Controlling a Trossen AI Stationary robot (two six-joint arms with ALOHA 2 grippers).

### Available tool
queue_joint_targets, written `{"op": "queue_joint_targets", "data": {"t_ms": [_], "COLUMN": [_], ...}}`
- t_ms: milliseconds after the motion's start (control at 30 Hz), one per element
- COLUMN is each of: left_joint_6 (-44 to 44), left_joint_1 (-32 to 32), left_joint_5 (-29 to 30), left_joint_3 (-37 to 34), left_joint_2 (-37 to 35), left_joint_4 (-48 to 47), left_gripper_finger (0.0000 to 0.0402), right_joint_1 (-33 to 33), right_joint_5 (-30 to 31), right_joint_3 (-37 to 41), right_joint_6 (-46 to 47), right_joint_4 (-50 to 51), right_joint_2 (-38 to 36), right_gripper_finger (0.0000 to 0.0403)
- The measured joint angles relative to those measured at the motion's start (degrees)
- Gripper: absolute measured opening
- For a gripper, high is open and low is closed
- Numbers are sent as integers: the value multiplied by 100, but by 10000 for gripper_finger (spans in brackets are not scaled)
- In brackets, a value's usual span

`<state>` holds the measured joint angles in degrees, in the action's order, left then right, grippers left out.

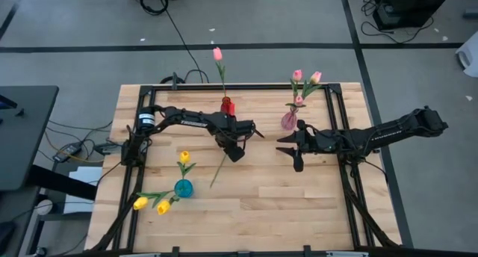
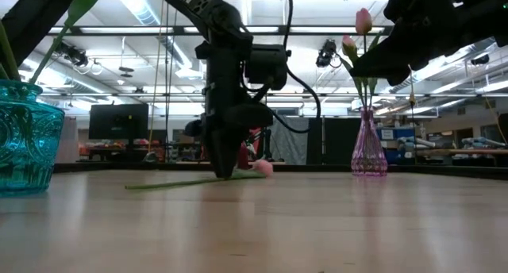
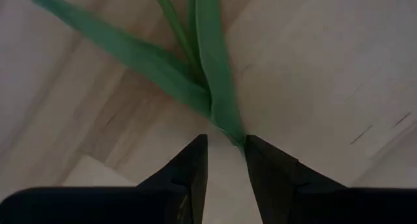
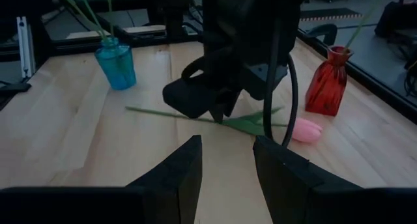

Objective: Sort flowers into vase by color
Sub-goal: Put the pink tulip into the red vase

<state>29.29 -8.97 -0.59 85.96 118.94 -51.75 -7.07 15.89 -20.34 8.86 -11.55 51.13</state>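
A pink tulip lies flat on the table, its green stem pointing toward the near edge. My left gripper points down over the stem where the leaves join, open by a narrow gap. My right gripper hovers open near the table's middle, next to the pink vase, which holds three pink tulips. The red vase holds one pink tulip. The teal vase holds three yellow tulips. My left gripper comes at the lying tulip's stem from above, pointing down, just below the leaf joint. The stem runs under one fingertip while the other fingertip stands beside it. I cannot tell whether the fingers touch the stem. The tulip lies flat on the table.
A black frame runs along the table's edges and both arm bases. The three vases stand apart: red at the far middle, pink right of it, teal at the near left. Bare wood lies between the arms toward the near edge.
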Motion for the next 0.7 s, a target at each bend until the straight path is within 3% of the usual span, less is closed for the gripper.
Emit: {"op": "queue_joint_targets", "data": {"t_ms": [300, 500, 700], "left_joint_6": [8, -206, -733], "left_joint_1": [1, 5, 9], "left_joint_5": [-17, -29, -47], "left_joint_3": [-80, -58, 274], "left_joint_2": [-5, -3, -10], "left_joint_4": [213, 324, 136], "left_gripper_finger": [82, 13, 11], "right_joint_1": [0, 0, 0], "right_joint_5": [-62, -62, -55], "right_joint_3": [0, 0, 0], "right_joint_6": [-2, -4, -48], "right_joint_4": [-4, -2, 0], "right_joint_2": [2, 2, 2], "right_gripper_finger": [151, 151, 151]}}
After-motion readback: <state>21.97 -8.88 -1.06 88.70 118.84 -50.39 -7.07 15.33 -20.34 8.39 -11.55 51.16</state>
